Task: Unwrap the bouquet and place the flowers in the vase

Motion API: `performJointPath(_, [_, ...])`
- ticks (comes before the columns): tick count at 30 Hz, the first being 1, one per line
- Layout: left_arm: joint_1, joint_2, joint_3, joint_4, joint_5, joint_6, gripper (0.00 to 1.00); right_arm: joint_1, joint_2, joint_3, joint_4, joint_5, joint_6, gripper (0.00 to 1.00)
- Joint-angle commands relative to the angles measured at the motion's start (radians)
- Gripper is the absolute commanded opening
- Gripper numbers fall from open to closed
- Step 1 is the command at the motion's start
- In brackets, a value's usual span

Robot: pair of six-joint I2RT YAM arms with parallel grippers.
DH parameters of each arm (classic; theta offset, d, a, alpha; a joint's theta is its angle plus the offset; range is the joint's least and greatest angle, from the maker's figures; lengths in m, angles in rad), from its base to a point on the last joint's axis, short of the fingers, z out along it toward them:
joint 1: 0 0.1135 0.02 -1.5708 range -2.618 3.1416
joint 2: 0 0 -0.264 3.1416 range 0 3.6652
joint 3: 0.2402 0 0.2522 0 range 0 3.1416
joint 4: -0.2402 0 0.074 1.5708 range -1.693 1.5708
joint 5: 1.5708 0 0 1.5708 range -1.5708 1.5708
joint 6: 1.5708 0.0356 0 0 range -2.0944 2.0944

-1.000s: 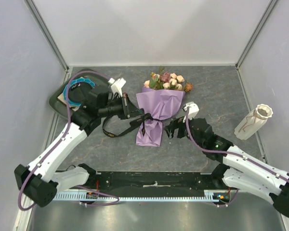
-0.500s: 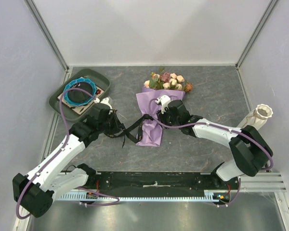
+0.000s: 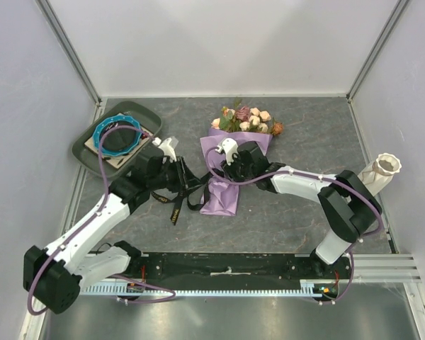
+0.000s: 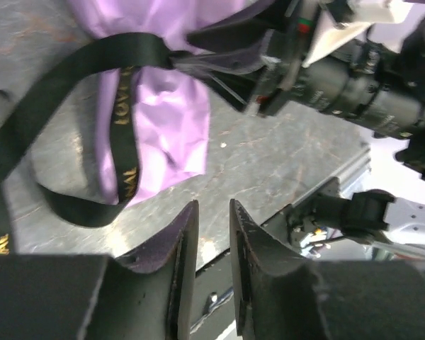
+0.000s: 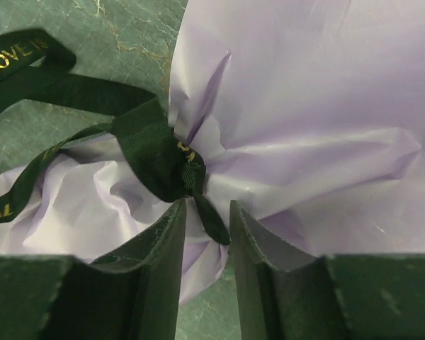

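Observation:
The bouquet (image 3: 235, 151) lies on the table in its lilac paper cone, and the flowers (image 3: 249, 119) stick out at its far end. A black ribbon (image 3: 176, 207) is still knotted round the neck (image 5: 166, 159), with its loose end trailing to the left. My right gripper (image 3: 224, 170) (image 5: 207, 205) is closing on the bunched paper (image 5: 304, 106) just below the knot, a ribbon tail between its fingers. My left gripper (image 3: 187, 178) (image 4: 212, 205) hangs open beside the ribbon (image 4: 120, 53), holding nothing. The cream ribbed vase (image 3: 374, 177) leans at the far right.
A dark green tray (image 3: 147, 115) holding a blue-rimmed ring (image 3: 100, 130) sits at the back left. The right arm (image 4: 354, 85) reaches in just to the right of my left fingers. Walls close the table on three sides.
My left gripper has opened and let go of the ribbon, whose end now lies on the table. The right arm swung in from the right and is closing on the bouquet's neck.

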Motion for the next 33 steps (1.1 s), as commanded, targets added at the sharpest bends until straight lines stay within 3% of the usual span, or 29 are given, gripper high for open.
performJointPath(1, [-0.007,0.078,-0.018,0.255,0.214,-0.059,0.3,0.009,0.038,0.055,0.016,-0.015,-0.04,0.37])
performJointPath(4, [-0.011,0.153,-0.017,0.374,0.277,-0.077,0.37,0.027,0.052,0.046,0.011,0.011,-0.052,0.37])
performJointPath(6, [-0.021,0.257,0.009,0.397,0.305,-0.082,0.37,0.033,0.063,0.04,0.013,0.048,-0.049,0.33])
performJointPath(12, [-0.07,0.447,-0.009,0.503,0.221,-0.11,0.25,0.059,0.065,0.005,0.037,0.121,-0.044,0.22])
performJointPath(18, [-0.087,0.556,-0.099,0.589,0.104,-0.153,0.16,0.084,0.023,-0.029,0.105,0.201,-0.035,0.0])
performJointPath(24, [-0.087,0.624,-0.172,0.583,0.021,-0.234,0.03,0.085,-0.081,-0.051,0.145,0.315,0.005,0.0])
performJointPath(33, [-0.087,0.644,-0.218,0.594,0.013,-0.263,0.02,0.084,-0.251,-0.109,0.218,0.355,0.173,0.0])
